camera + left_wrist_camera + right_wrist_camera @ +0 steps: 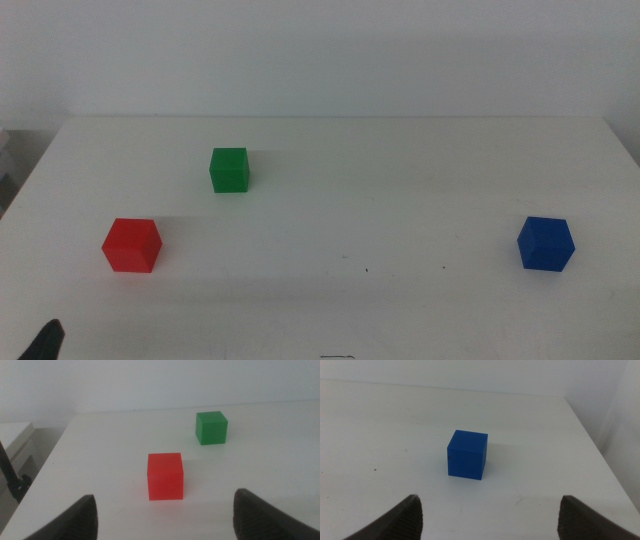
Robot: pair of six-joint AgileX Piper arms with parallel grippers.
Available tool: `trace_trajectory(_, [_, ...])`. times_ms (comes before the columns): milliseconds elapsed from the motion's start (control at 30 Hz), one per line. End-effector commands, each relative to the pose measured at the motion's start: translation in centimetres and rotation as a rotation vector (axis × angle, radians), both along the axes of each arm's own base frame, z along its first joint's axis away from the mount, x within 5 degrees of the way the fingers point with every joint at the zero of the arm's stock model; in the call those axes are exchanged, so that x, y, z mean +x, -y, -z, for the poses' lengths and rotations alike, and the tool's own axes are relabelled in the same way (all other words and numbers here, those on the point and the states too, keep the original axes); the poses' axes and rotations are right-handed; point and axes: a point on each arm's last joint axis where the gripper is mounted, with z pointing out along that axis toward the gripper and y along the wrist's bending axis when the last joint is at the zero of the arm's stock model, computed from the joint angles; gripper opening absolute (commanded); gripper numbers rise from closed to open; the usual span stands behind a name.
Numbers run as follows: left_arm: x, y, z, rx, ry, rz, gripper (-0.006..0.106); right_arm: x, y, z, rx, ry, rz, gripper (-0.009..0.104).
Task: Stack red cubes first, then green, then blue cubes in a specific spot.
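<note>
Cubes sit apart on your plain matte white tabletop (400, 210), none stacked. From its centre in the middle view, the small matte bright-red cube (131, 245) lies at about 8 o'clock, the small matte green cube (229, 169) at about 9 o'clock, and the small matte deep-blue cube (545, 243) at about 4 o'clock. Your left gripper (165, 517) waits short of the red cube, jaws spread wide and empty. Your right gripper (490, 517) waits short of the blue cube, jaws likewise wide and empty.

plain white table (400, 210)
</note>
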Motion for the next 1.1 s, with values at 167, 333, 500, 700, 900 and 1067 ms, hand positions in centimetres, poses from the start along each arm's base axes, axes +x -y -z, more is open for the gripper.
trace_trajectory(167, [-0.1,-0.6,-0.9,-0.016,0.106,-0.1,0.091,0.0,0.0,-1.1,-0.01,0.099,0.003,0.092])
trace_trajectory(333, [-0.1,-0.6,-0.9,-0.012,0.106,-0.104,0.091,0.0,0.0,-1.1,-0.01,0.099,0.003,0.092])
trace_trajectory(500, [-0.1,-0.7,-1.6,-0.035,0.112,-0.121,0.091,0.0,0.0,-1.1,-0.01,0.099,0.003,0.092])
trace_trajectory(700, [1.2,-0.7,-6.0,-0.037,0.026,-0.118,0.091,0.0,0.0,-1.1,-0.01,0.099,0.003,0.092])
trace_trajectory(900, [3.7,-0.6,-12.4,-0.035,-0.223,-0.101,0.091,0.0,0.0,-1.1,-0.01,0.099,0.003,0.092])
trace_trajectory(1067, [5.2,-0.7,-17.6,-0.031,-0.377,-0.094,0.091,0.0,0.0,-1.1,-0.01,0.099,0.003,0.092])
